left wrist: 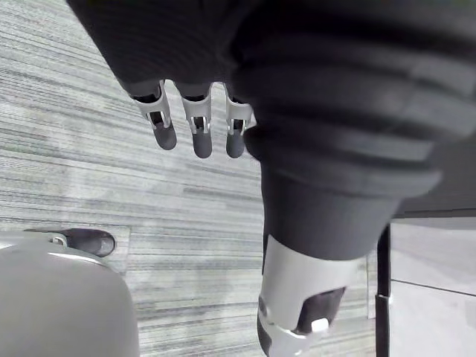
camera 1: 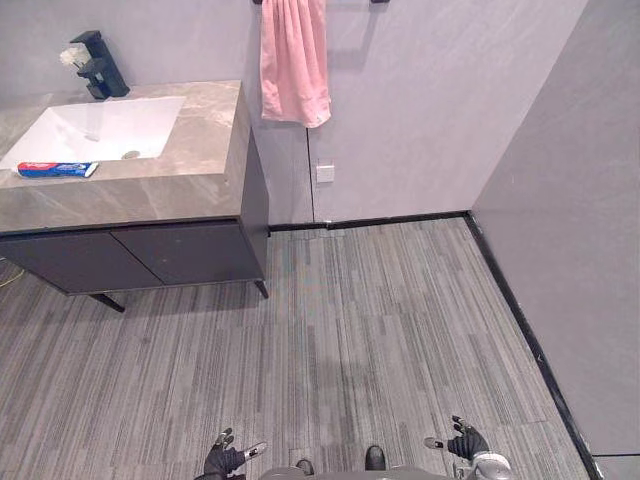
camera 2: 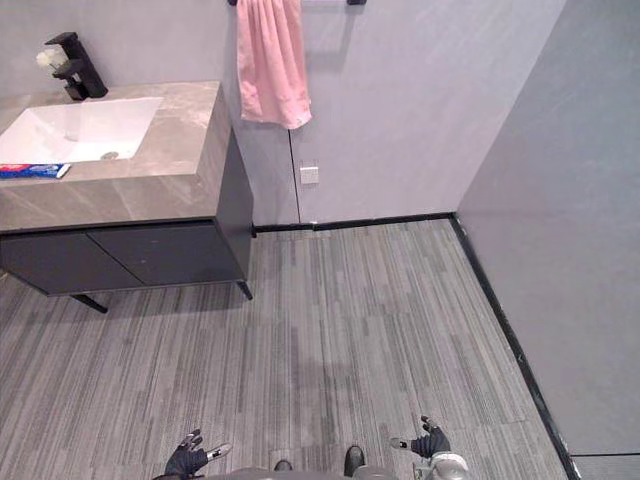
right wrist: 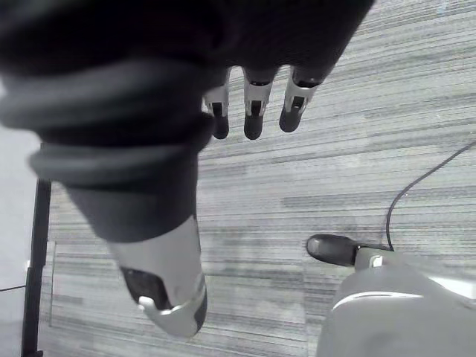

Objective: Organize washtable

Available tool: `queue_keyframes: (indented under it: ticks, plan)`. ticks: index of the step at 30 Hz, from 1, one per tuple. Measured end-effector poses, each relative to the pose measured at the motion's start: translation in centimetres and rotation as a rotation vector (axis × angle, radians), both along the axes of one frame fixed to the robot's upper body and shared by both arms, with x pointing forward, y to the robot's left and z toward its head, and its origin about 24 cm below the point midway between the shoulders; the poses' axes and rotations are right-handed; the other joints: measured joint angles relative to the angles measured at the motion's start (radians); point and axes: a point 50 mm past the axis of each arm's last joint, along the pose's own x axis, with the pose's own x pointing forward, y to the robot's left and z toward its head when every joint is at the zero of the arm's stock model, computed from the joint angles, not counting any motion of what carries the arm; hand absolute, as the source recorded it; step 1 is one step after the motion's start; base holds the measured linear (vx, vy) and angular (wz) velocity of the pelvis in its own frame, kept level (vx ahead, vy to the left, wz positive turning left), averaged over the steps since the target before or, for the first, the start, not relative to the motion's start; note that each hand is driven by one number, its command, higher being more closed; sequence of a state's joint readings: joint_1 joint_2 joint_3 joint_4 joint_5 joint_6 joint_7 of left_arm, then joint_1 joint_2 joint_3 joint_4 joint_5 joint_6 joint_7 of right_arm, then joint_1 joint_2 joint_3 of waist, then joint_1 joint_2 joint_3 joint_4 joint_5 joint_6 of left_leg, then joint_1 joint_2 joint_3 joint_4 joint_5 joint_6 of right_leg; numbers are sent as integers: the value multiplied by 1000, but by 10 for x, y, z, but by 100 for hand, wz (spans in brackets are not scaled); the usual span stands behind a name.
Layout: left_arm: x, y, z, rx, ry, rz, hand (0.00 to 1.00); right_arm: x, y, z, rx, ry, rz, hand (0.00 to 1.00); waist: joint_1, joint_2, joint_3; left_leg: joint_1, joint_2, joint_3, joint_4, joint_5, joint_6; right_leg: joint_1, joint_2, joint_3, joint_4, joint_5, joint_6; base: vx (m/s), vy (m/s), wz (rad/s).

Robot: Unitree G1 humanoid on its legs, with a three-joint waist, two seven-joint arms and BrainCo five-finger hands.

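A washtable [camera 1: 190, 150] with a stone top and a white sink [camera 1: 110, 125] stands at the far left. A red, white and blue toothpaste tube [camera 1: 57, 169] lies on the counter's front edge by the sink. A black faucet [camera 1: 100, 65] rises behind the sink with a small white flower [camera 1: 72, 57] beside it. A pink towel [camera 1: 293, 60] hangs on the wall right of the counter. My left hand [camera 1: 225, 459] and right hand [camera 1: 465, 442] hang low over the floor, far from the washtable, both open and holding nothing, fingers [left wrist: 201, 130] relaxed in the wrist views.
Dark cabinet doors [camera 1: 140, 255] sit under the counter on thin legs. Grey striped flooring [camera 1: 350, 330] stretches between me and the washtable. A grey wall [camera 1: 570, 220] closes the right side, with a white socket [camera 1: 325, 173] on the back wall.
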State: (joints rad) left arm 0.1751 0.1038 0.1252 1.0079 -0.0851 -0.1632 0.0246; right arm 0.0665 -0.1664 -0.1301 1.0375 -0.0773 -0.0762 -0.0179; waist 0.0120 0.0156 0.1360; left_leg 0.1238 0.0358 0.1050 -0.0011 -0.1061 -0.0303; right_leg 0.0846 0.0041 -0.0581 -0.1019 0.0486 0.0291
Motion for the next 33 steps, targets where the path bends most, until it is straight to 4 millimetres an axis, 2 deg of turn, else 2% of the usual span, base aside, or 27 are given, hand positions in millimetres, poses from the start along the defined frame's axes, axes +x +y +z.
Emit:
queue_keyframes:
  ticks: [7,12,14,16,17,18,20,22,24,25,27,28,30,32,33]
  plan:
    - [0,3,1,7,0,-2,0,1,0,0,13,-5,-35,0,3,-12,-5,-6,-2,36,5,-7,8,-14,0,33,3,0,1,29,11,-15]
    - [4,2,1,6,-9,-11,0,2,0,0,19,-4,-42,0,2,-12,-5,-33,0,62,70,-60,22,-35,0,64,12,-5,14,-3,20,-21]
    - [9,-1,2,3,-18,-22,0,6,0,1,19,-13,-43,0,1,-4,-3,-62,6,72,113,-95,29,-76,1,75,82,-40,23,-4,43,-27]
    - [14,-3,3,0,-36,-42,0,9,3,1,26,-19,-42,0,1,4,3,-75,10,98,167,-135,42,-177,-1,84,297,-127,43,17,65,-28]
    - [15,-4,3,-3,-38,-42,0,9,4,1,29,-19,-42,0,1,6,4,-74,10,102,180,-144,45,-200,-3,79,358,-144,51,13,72,-21]
    - [16,-4,4,-5,-43,-39,0,11,7,1,37,-24,-40,0,1,12,9,-65,14,117,197,-157,53,-251,-9,55,486,-159,65,15,87,-21]
    - [18,-2,5,-1,-52,-39,0,14,12,1,52,-34,-43,0,-5,11,21,-26,9,130,188,-173,65,-328,-48,-27,673,-195,57,38,93,-14]
    - [22,-1,6,3,-59,-38,0,15,14,1,58,-34,-39,0,-10,-2,27,4,-3,135,178,-190,61,-355,-89,-91,704,-237,54,107,56,-8]
    - [24,0,6,1,-66,-33,0,16,15,1,63,-37,-42,0,-15,-4,28,17,8,134,172,-199,47,-373,-88,-136,628,-240,56,181,6,-2]
    - [25,-1,7,0,-68,-32,0,16,15,1,63,-37,-42,0,-24,-3,28,19,15,132,171,-202,35,-387,-72,-132,553,-227,48,272,-56,15]
    - [24,-1,6,-2,-67,-35,0,11,16,-1,66,-28,-49,0,-42,-9,26,33,15,112,169,-214,9,-386,-62,-133,490,-160,1,329,-108,29]
    - [22,-5,5,-13,-63,-23,0,9,12,-1,63,-27,-58,0,-53,4,19,50,38,89,164,-219,-7,-377,-52,-147,506,-154,-29,401,-158,29]
    - [28,-11,6,-32,-79,-24,0,7,10,-1,58,-23,-63,0,-52,18,15,31,63,62,202,-196,-49,-355,-35,-165,490,-182,-53,467,-212,19]
    - [35,-18,7,-50,-99,-25,0,7,10,-1,58,-21,-65,0,-50,23,18,-44,82,19,364,-178,-79,-309,-21,-185,437,-191,-67,470,-245,22]
    - [36,-22,7,-60,-109,-22,0,4,11,-2,62,-16,-71,0,-48,21,25,-110,109,-3,554,-155,-115,-243,-6,-190,391,-197,-77,415,-167,17]
